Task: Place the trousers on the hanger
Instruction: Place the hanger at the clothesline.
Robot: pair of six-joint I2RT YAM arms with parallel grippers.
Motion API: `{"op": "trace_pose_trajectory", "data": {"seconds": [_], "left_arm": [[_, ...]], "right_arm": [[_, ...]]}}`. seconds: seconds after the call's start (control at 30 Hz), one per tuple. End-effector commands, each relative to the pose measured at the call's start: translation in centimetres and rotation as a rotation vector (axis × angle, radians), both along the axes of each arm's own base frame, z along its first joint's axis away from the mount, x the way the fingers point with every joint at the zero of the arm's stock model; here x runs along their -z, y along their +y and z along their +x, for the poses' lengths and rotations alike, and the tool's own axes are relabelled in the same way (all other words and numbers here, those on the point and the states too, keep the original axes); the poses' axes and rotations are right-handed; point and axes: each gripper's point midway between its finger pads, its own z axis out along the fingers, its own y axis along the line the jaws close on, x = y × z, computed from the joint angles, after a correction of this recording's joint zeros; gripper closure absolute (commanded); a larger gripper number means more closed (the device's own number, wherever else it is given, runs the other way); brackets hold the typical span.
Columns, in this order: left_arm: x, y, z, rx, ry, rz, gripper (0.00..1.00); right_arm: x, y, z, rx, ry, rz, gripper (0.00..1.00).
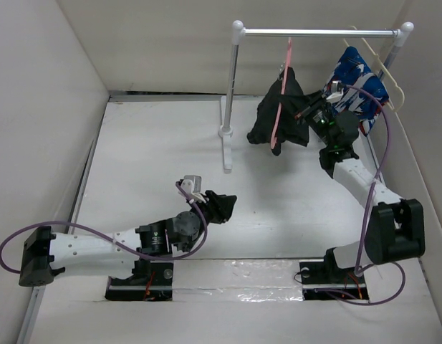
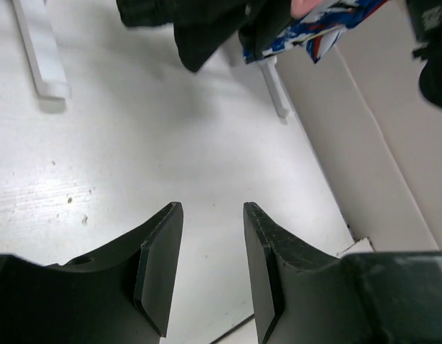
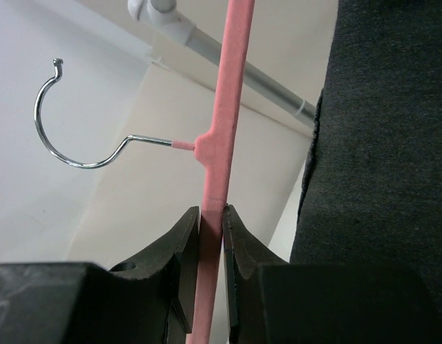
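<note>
Nearest to the arm bases, the left claw [image 1: 219, 206] stays well above the white surface [image 1: 149, 158]. In its wrist view the left claw [image 2: 211, 209] has the two fingers apart and nothing is between them.

Farther back, on the right side, the right claw [image 1: 306, 115] is lifted up to the clothes. In its own view the right claw [image 3: 210, 211] is closed tightly on a thin bar of the pink hanger [image 3: 231, 86]. The metal hook [image 3: 63, 136] points to the side and is free in the air, touching nothing.

The black trousers [image 1: 278, 118] are draped over the hanger [image 1: 281, 107] in a bunch, above the surface and just under the white rail [image 1: 314, 32]. Behind them, at the right end of the rail, the patterned garment [image 1: 357, 79] hangs on a cream hanger [image 1: 378, 64].
</note>
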Motion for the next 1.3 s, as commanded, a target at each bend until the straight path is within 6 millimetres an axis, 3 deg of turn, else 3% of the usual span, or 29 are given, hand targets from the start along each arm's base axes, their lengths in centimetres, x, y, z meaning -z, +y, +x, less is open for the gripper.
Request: {"op": "trace_pose_trajectory", "data": {"seconds": [0.0,0.2,0.47,0.6,0.93,1.27], "left_arm": [[1.0,-0.4,-0.6,0.029,0.043,-0.038,0.64],[2.3,-0.4,-0.9,0.038,0.073,-0.019,0.64],[5.5,-0.4,-1.5,0.057,0.130,0.032,0.64],[6.2,0.0,-1.7,0.055,0.149,0.027,0.65],[6.4,1.9,-1.5,0.014,0.156,0.013,0.65],[7.1,2.4,-1.6,0.004,0.174,-0.006,0.65]], "right_arm": [[-9.9,-0.6,-2.3,-0.043,-0.313,0.061,1.00],[-10.3,-1.7,1.3,-0.026,-0.286,0.063,1.00],[-13.2,-3.0,3.4,-0.029,-0.325,0.087,1.00],[-13.5,-3.9,5.0,-0.004,-0.315,0.065,1.00],[-11.0,-5.0,9.2,0.017,-0.242,0.049,1.00],[-8.2,-6.1,10.7,0.031,-0.216,0.036,1.00]]}}
